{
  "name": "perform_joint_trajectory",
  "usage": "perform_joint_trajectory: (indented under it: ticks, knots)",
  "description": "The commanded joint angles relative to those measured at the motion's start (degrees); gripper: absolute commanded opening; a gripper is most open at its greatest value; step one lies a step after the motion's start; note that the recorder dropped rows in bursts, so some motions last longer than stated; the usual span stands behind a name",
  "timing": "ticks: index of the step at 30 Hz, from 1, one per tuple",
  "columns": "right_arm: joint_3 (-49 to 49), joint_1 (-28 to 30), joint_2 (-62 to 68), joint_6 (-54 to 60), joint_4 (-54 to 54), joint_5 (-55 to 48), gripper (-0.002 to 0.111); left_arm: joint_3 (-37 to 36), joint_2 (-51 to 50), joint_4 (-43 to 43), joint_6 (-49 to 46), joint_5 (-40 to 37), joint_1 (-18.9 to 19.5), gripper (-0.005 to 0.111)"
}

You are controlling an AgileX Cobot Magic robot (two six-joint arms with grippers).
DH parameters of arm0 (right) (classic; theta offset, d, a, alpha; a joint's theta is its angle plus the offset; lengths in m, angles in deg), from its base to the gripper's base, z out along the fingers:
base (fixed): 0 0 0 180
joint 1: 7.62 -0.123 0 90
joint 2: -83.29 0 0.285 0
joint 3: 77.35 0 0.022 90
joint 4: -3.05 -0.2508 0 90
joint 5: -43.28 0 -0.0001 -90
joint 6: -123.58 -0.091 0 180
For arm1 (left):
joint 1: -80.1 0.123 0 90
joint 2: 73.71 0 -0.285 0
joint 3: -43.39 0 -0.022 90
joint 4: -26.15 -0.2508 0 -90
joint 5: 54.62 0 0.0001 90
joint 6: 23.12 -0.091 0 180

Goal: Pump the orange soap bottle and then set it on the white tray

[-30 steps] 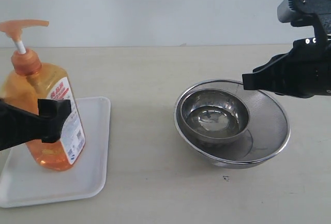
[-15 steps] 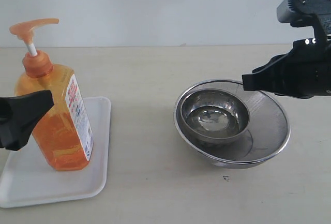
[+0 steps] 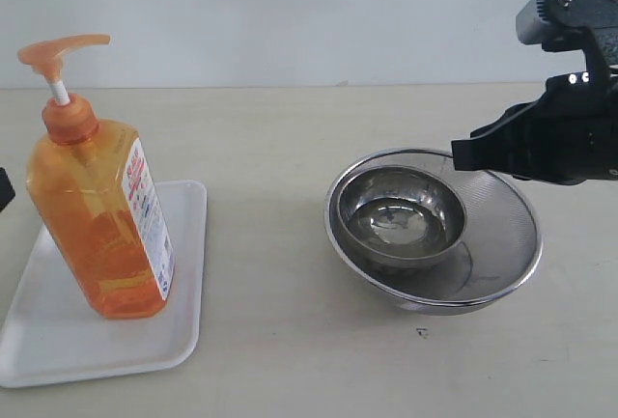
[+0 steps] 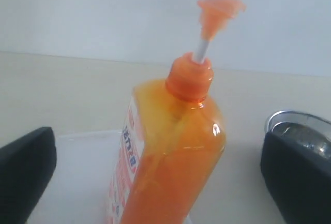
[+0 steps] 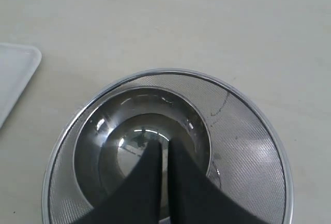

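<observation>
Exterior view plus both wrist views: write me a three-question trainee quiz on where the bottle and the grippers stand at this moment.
1. True or false: the orange soap bottle stands upright on the white tray.
2. The left gripper is: A) shut on the pump head; B) open, its fingers clear of the bottle on either side; C) shut on the tray's rim.
3. Which gripper hangs over the nested steel bowls, and how do its jaws stand?

Key: 1 true. 2 B. 3 the right gripper, jaws shut, holding nothing.
</observation>
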Motion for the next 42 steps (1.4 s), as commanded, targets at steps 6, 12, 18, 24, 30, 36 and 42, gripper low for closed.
perform_joint_trajectory:
  ticks: [6, 12, 18, 24, 30, 36, 42]
  knots:
    - [0.1, 0.0, -0.4, 0.7, -0.1, 0.0, 0.000, -0.9, 4.6, 0.5, -1.6, -4.4, 0.0, 0.106]
    - [0.1, 0.0, -0.4, 0.7, -0.1, 0.2, 0.000, -0.9, 4.6, 0.5, -2.3, -7.9, 0.0, 0.106]
    - [0.1, 0.0, -0.4, 0.7, -0.1, 0.1, 0.000, -0.9, 4.6, 0.5, -2.1, 0.9, 0.0, 0.052]
    - [0.1, 0.0, -0.4, 0.7, -0.1, 0.1, 0.000, -0.9, 4.6, 0.5, -2.4, 15.5, 0.0, 0.005]
    - [0.1, 0.0, -0.4, 0.7, -0.1, 0.0, 0.000, -2.4, 2.3, 0.5, 2.4, 16.8, 0.0, 0.005]
    - [0.1, 0.0, -0.4, 0.7, -0.1, -0.2, 0.000, -5.1, -6.4, -7.0, 12.9, 19.5, 0.0, 0.005]
    - [0.1, 0.0, -0.4, 0.7, -0.1, -0.2, 0.000, -5.1, -14.8, -9.2, 19.8, 18.8, 0.0, 0.005]
